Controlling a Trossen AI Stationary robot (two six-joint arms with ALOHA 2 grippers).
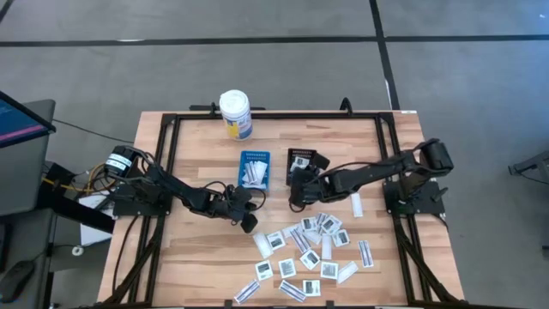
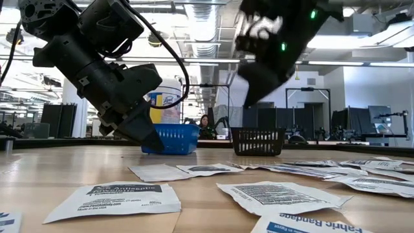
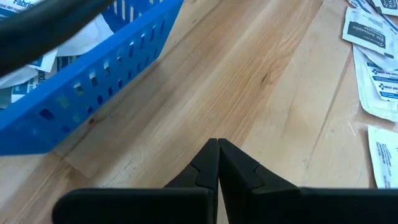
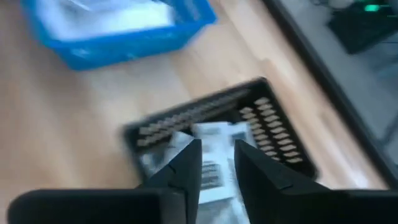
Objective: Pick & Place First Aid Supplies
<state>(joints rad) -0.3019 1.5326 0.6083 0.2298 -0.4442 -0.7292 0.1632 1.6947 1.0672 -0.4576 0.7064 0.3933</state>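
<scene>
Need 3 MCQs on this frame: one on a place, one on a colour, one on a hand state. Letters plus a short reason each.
1. Where does the right hand hang?
A. over the black tray
B. over the white bottle
C. off the table

2. What colour is the tray nearest the left hand?
A. red
B. blue
C. green

3. How do the left hand's fingers stand?
A. wide apart
B. closed on a packet
C. shut, with nothing between them

Answers:
1. A: the right wrist view looks past parted fingers down into the black tray, where a white packet lies.
2. B: the blue tray shows in the upper left corner of the left wrist view, next to that hand.
3. C: the fingertips meet over bare wooden table, no packet between them.
</scene>
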